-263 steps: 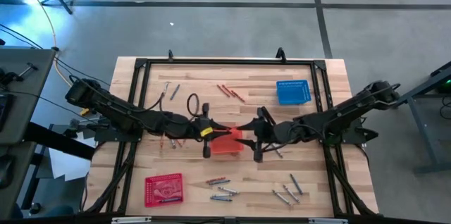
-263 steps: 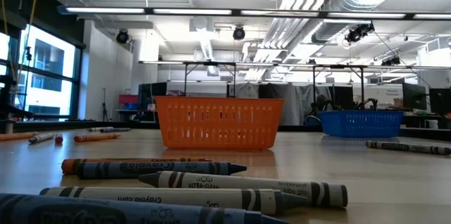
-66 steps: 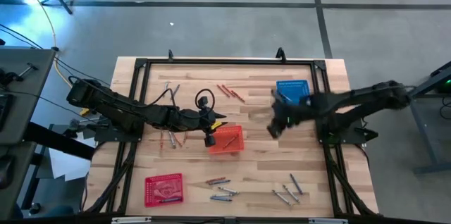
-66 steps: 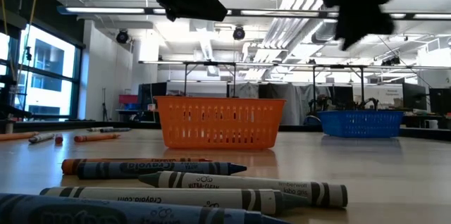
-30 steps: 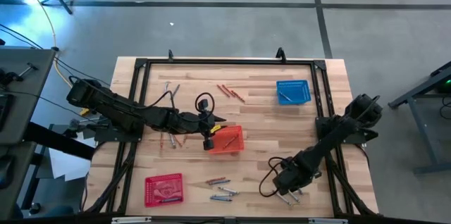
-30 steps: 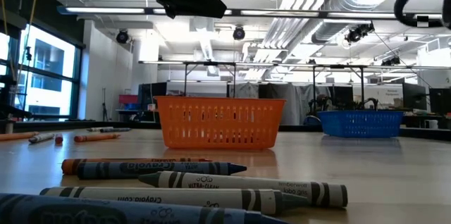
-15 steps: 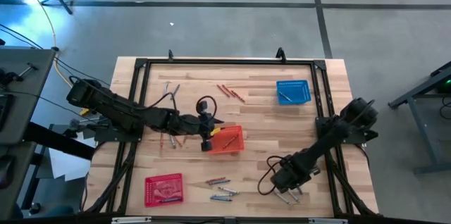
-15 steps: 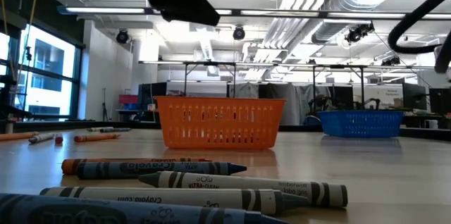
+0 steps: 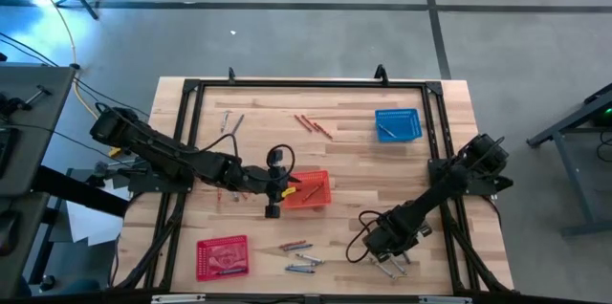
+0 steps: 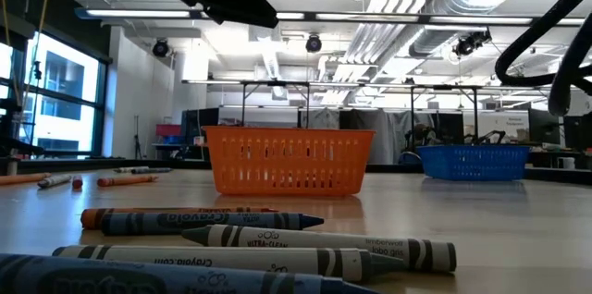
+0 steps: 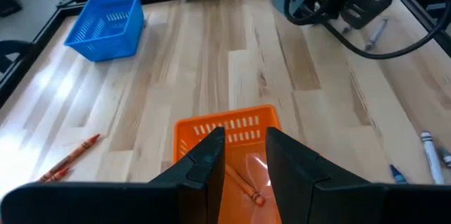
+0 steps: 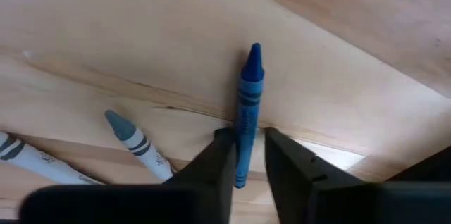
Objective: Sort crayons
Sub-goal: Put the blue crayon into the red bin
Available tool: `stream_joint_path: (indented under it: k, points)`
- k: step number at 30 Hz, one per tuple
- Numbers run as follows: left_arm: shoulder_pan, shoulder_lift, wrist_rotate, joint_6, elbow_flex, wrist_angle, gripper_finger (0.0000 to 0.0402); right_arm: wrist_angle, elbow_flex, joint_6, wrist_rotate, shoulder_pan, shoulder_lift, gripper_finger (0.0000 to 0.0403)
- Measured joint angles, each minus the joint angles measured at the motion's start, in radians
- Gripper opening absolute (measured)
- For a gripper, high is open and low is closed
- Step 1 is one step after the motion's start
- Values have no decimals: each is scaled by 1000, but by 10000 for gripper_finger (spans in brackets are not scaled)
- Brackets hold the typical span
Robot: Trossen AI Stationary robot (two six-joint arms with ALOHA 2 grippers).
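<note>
Wooden table [image 9: 344,165]: three baskets; right gripper [image 12: 243,155] pinching blue crayon [image 12: 247,97]; left gripper [image 11: 242,155] spread.

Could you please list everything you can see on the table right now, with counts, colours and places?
Orange basket: one, table centre, a red-orange crayon inside.
Blue basket: one, far right, a crayon inside.
Red basket: one, near left, crayons inside.
Red crayons: a few, far centre, loose.
Mixed crayons: several, grey, blue and orange, near centre.
Blue crayon: one, near right, between the right gripper's fingers.
Grey crayons: at least two, beside it.
Left gripper: open, empty, by the orange basket.
Right gripper: closing around the blue crayon.
</note>
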Motion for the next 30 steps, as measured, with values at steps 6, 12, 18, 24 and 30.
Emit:
stream_joint_path:
  k: [6,12,18,24,30]
  points:
    - [1,0,-1,0,0,0,90,-2,0,-44,4,-5,0,13]
    - [1,0,-1,0,0,0,90,-4,-2,-99,-13,-6,-7,5]
    - [1,0,-3,0,0,9,90,-62,-7,-124,81,-9,-85,4]
    - [1,0,-3,-1,0,13,90,-155,16,-130,336,-47,-276,2]
    - [2,0,-3,8,0,28,90,-222,182,-378,836,-89,-506,1]
